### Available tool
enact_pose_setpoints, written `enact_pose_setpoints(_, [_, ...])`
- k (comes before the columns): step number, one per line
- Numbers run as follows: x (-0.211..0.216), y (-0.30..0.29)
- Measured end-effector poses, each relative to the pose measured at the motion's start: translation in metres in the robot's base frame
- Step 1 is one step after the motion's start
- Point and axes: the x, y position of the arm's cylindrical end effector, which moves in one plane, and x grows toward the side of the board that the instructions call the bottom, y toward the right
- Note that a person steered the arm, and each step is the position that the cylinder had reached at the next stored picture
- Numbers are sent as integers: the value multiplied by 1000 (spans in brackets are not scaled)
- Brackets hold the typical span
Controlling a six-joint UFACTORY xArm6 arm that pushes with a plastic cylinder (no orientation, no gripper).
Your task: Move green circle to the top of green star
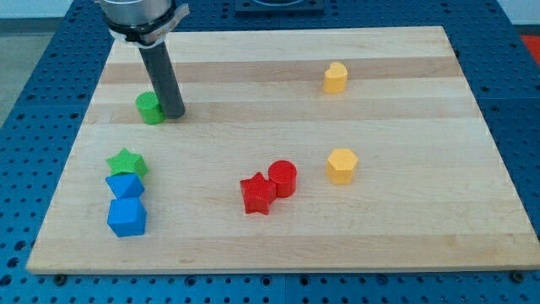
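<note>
Just right of the green circle [149, 107], seemingly touching: my tip [173, 114].

On the wooden worktop [278, 236], my tip [175, 113] touches the green circle block [149, 108] on the view's right; the green star block [126, 162] lies below, against two blue blocks [126, 203].

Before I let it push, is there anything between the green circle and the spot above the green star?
Nothing visible. The green circle sits toward the view's top from the green star, bare board between them. My tip touches the circle's right side.
</note>
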Motion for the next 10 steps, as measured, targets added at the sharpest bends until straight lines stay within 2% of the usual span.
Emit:
enact_pose_setpoints(1, [-45, 19])
enact_pose_setpoints(2, [-78, 13])
enact_pose_setpoints(4, [-60, -49])
enact_pose_setpoints(7, [-24, -53])
enact_pose_setpoints(8, [-33, -53])
enact_pose_setpoints(9, [-69, -25])
enact_pose_setpoints(10, [-64, -14])
